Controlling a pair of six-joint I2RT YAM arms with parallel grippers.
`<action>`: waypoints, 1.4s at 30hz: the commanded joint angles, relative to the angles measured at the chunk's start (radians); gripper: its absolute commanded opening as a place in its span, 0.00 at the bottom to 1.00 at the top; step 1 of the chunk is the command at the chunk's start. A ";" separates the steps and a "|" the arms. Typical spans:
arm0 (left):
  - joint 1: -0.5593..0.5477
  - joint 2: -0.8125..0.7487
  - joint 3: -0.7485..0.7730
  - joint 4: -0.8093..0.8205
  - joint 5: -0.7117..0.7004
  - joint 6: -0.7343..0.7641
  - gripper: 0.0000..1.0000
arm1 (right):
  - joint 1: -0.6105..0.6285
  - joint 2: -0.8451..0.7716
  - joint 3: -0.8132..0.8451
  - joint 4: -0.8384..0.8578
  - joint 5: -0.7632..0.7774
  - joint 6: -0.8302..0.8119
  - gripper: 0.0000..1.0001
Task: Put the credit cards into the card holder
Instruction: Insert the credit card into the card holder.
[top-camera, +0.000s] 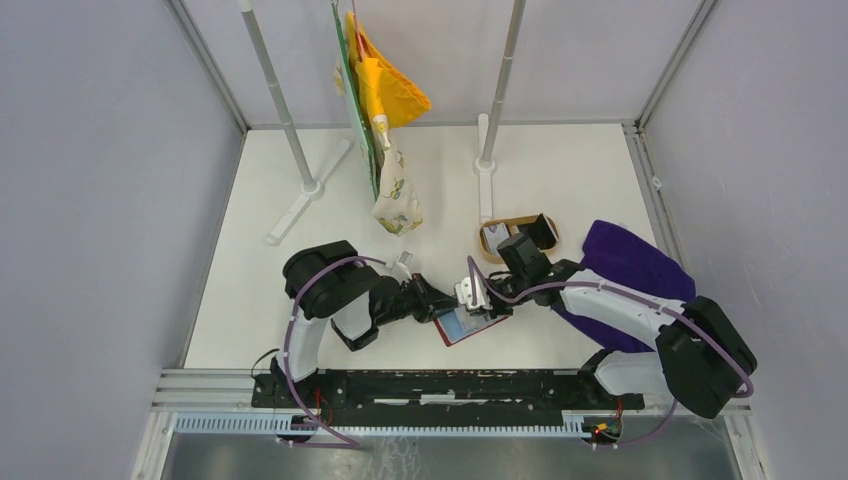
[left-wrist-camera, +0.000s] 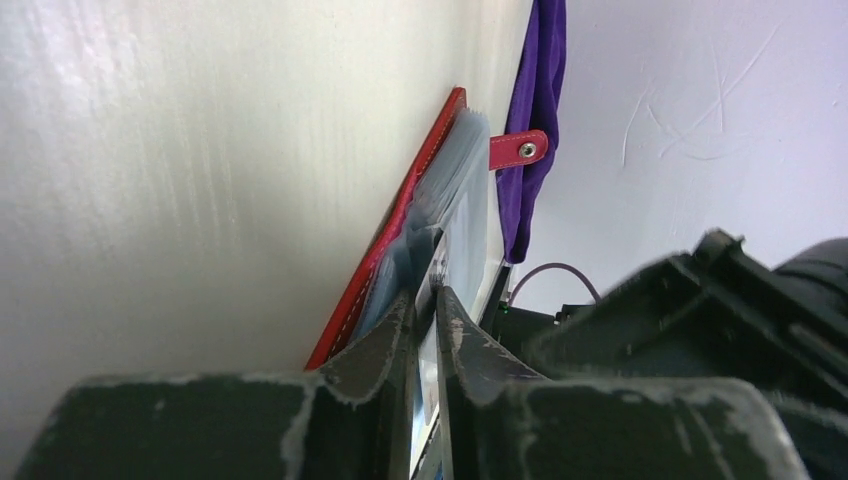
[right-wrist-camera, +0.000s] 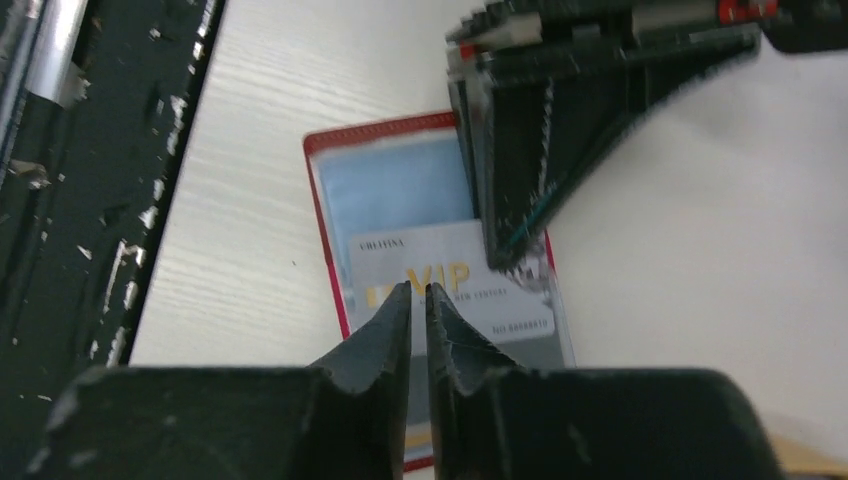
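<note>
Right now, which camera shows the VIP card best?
Right wrist: the VIP card faces the lens, print readable, on the open card holder. Top external shows only a small pale patch; left wrist sees the holder edge-on.

My left gripper (top-camera: 438, 303) and my right gripper (top-camera: 480, 296) sit tips close together over the open dark-red card holder (top-camera: 490, 327), a pale card (top-camera: 460, 325) showing inside it, the oval tray (top-camera: 484, 246) just behind.

Both arms fold inward, wrists low, tips nearly meeting.
The left gripper (left-wrist-camera: 430, 292) and the right gripper (right-wrist-camera: 418, 290) face each other, each with its jaws only a thin slit apart.
</note>
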 joint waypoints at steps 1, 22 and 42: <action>-0.012 -0.018 0.019 -0.042 0.026 0.017 0.21 | 0.117 0.032 0.064 0.054 0.021 0.036 0.10; -0.020 -0.010 0.046 -0.070 0.041 0.026 0.31 | 0.365 0.192 0.098 0.051 0.573 -0.012 0.04; -0.017 -0.108 0.034 -0.120 0.040 0.071 0.40 | 0.083 0.020 0.126 -0.171 0.122 -0.121 0.10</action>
